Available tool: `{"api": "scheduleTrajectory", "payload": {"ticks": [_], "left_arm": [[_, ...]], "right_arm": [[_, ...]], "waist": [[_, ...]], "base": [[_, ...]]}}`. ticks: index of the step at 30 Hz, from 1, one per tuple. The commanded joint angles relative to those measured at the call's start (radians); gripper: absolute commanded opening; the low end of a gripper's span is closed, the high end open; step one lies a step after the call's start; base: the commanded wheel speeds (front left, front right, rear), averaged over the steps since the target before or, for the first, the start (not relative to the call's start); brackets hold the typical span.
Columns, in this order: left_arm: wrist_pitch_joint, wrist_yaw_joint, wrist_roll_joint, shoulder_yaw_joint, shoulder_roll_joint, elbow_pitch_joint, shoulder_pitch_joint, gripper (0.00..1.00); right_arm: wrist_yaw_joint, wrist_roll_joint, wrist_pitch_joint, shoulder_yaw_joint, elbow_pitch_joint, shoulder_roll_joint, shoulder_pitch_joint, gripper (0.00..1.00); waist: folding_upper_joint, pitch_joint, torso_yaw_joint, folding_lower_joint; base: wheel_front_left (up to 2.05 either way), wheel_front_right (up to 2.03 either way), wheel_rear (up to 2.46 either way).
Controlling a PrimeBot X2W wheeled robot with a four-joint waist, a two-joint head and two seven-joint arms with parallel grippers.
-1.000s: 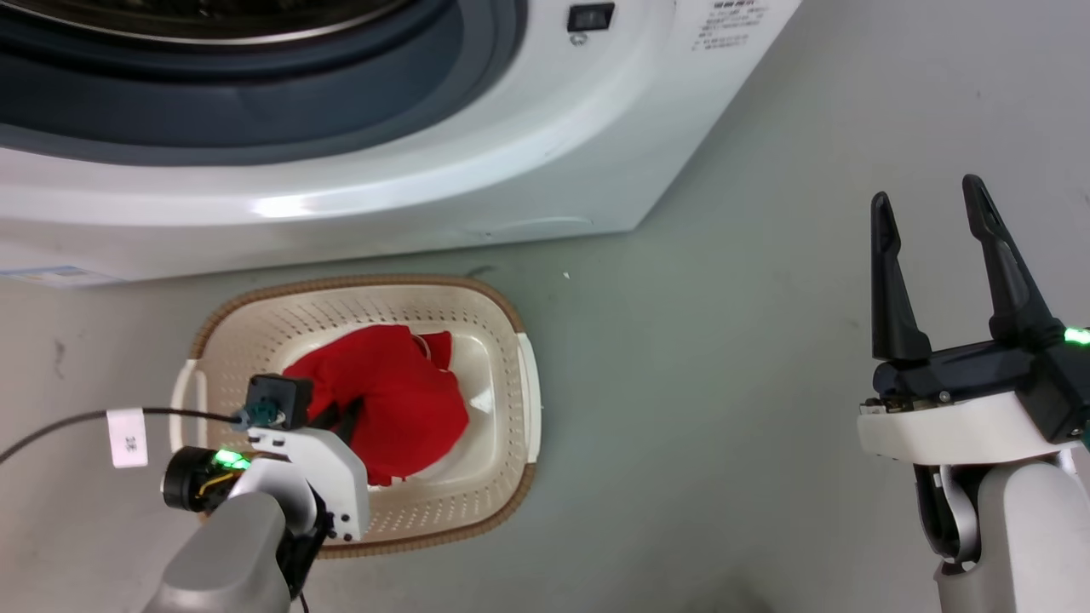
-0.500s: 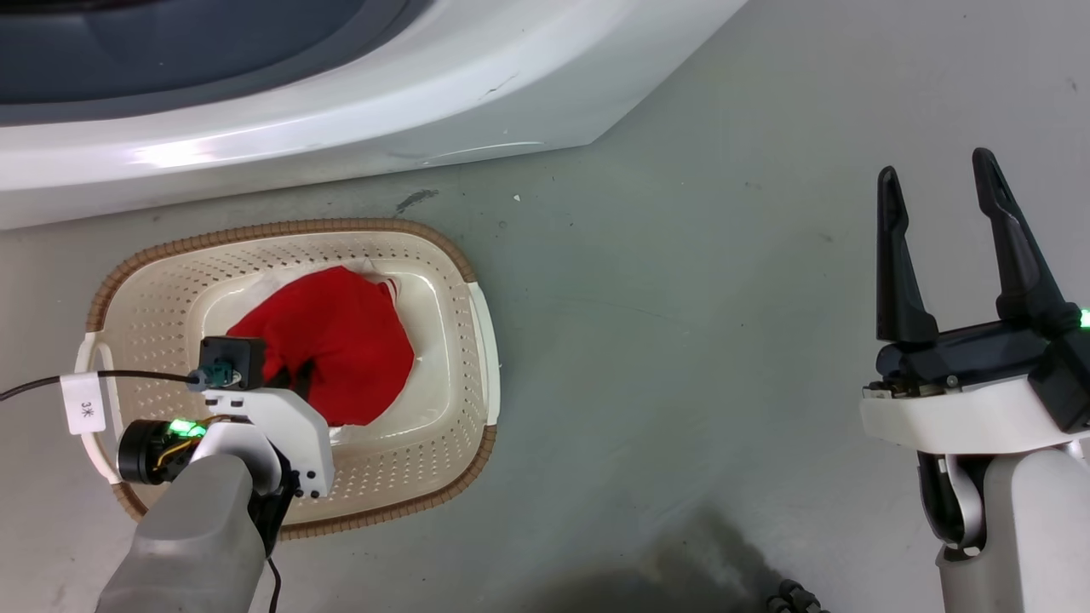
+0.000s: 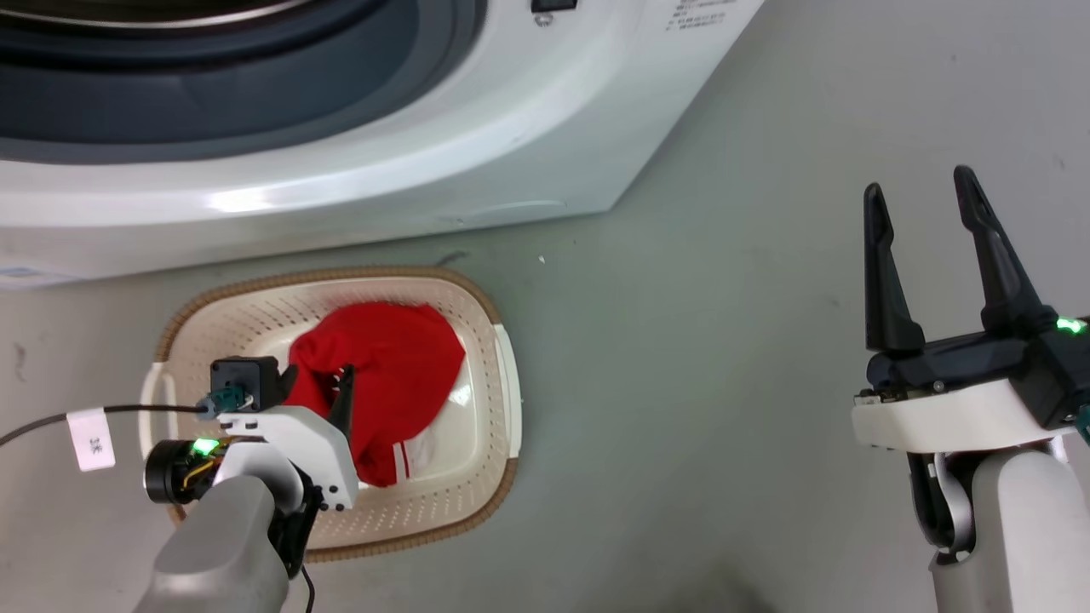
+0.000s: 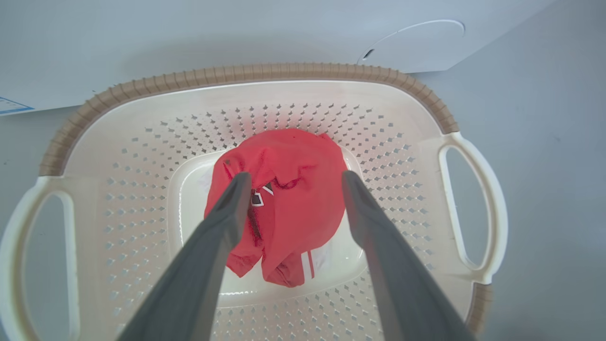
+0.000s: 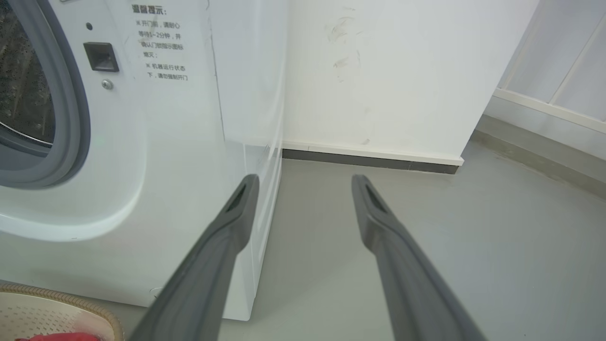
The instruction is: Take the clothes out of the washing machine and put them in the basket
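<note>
One of the clothes, a red garment with white stripes, lies crumpled on the bottom of the basket, which stands on the floor in front of the washing machine. My left gripper hangs over the basket, pointing down. In the left wrist view its fingers stand open above the garment without gripping it, inside the basket's rim. My right gripper is open and empty over bare floor at the right. The machine's porthole is open; the drum's inside is mostly out of view.
Grey floor stretches between the basket and my right arm. The right wrist view has the machine's front at left, my right gripper, a white wall with a dark skirting behind, and the basket's corner.
The head camera dipped and came back up, shifting the whole picture. The red garment has settled onto the basket's bottom with its white stripes now showing. The right gripper has stayed open.
</note>
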Motion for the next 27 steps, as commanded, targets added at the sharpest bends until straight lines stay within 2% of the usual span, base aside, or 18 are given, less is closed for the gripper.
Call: {"api": "scheduleTrajectory", "payload": {"ticks": [1,10,15,16,17,27], "left_arm": [[-0.002,0.008,0.013,0.023,-0.007,-0.042,0.039,1.0],[-0.003,0.031,0.114,0.199,-0.036,-0.307,0.235,1.0],[-0.002,0.02,0.216,0.282,-0.065,-0.484,0.344,1.0],[-0.002,0.02,0.216,0.282,-0.065,-0.484,0.344,1.0],[-0.003,0.017,0.258,0.311,-0.076,-0.552,0.374,1.0],[-0.003,-0.01,0.364,0.402,-0.141,-0.734,0.443,1.0]], "right_arm": [[-0.001,-0.006,-0.002,-0.005,0.008,0.001,0.016,1.0],[-0.001,0.02,-0.002,0.004,0.046,0.001,0.054,1.0],[-0.001,0.027,-0.002,0.021,0.069,0.001,0.085,1.0],[-0.001,0.027,-0.002,0.021,0.069,0.001,0.085,1.0],[-0.001,0.032,-0.002,0.026,0.076,0.001,0.092,1.0],[-0.001,0.062,-0.002,0.047,0.106,0.0,0.138,1.0]], "waist": [[0.0,-0.064,0.028,-0.0001],[0.0,-0.189,0.058,-0.0001],[0.0,-0.245,0.072,-0.0001],[0.0,-0.245,0.072,-0.0001],[0.0,-0.263,0.075,-0.0001],[0.0,-0.326,0.08,-0.0001]], "base": [[0.0,0.0,0.0],[0.0,0.0,0.0],[0.0,0.0,0.0],[0.0,0.0,0.0],[0.0,0.0,0.0],[0.0,0.0,0.0]]}}
